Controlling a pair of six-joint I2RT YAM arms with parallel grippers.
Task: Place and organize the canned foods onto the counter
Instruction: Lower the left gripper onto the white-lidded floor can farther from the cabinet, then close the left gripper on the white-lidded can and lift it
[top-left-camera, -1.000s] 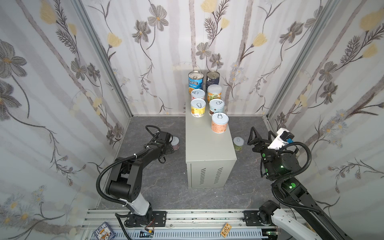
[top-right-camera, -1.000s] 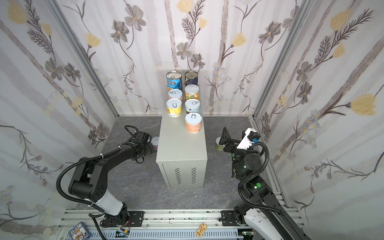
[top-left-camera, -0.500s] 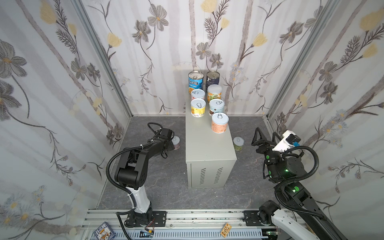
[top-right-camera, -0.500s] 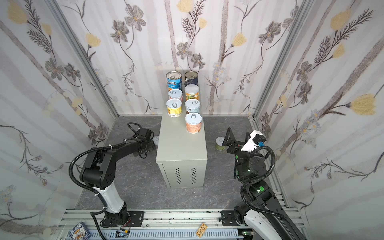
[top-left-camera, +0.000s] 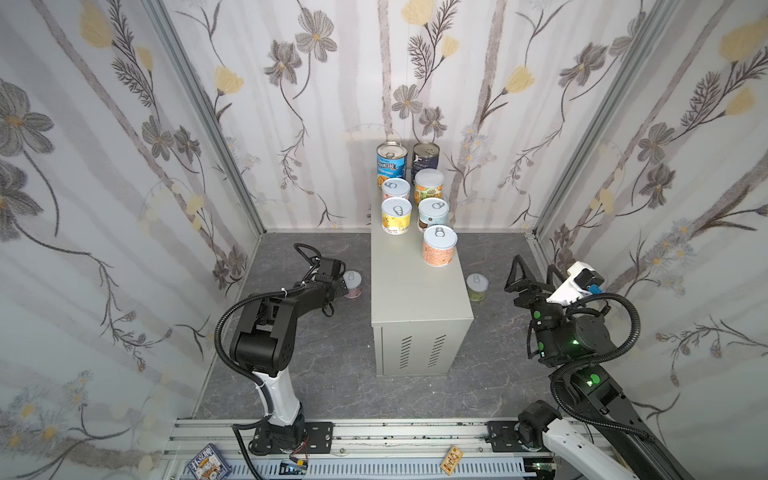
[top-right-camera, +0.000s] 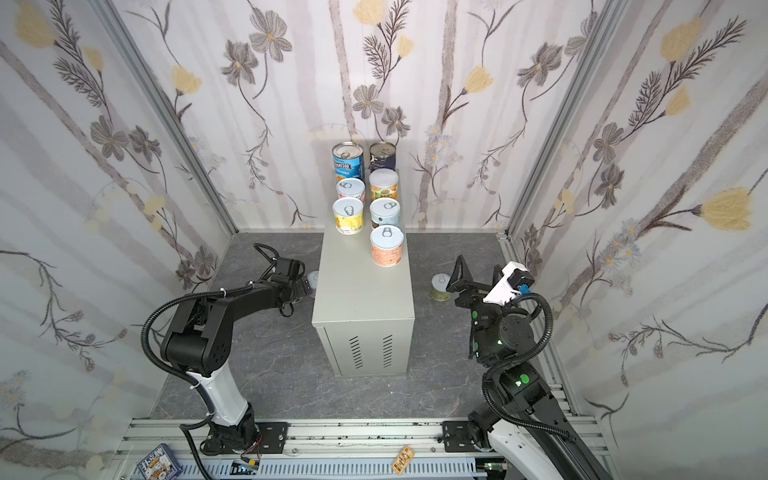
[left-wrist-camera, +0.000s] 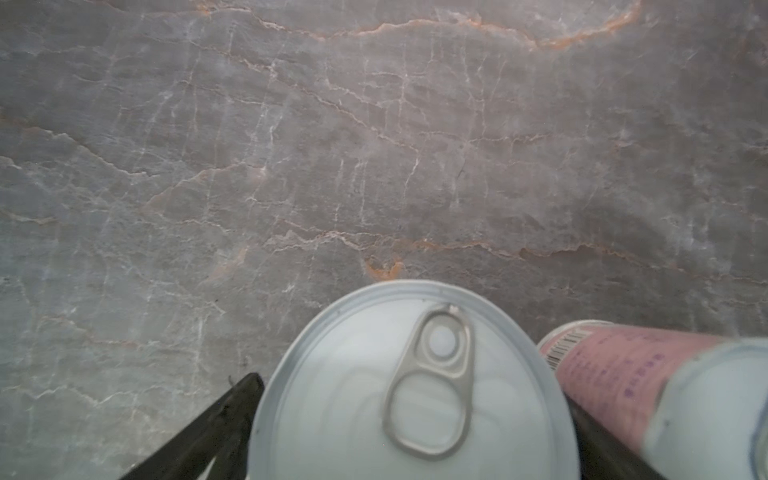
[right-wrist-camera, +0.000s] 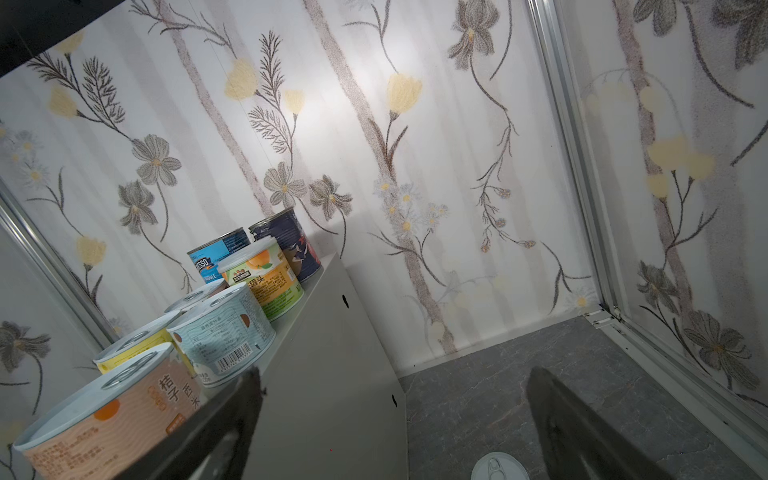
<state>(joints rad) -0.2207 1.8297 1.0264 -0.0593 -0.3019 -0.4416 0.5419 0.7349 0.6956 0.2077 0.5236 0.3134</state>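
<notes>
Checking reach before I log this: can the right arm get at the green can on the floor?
Probably yes: the open right hand is held well above the green can, open air between them, nothing blocking.

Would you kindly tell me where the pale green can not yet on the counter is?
In both top views the pale green can stands upright on the floor just right of the counter, well below the right gripper.

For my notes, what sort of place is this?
Probably a staged robot test booth: wallpaper panels in aluminium frames, arms bolted to a rail, a metal cabinet standing in as counter.
</notes>
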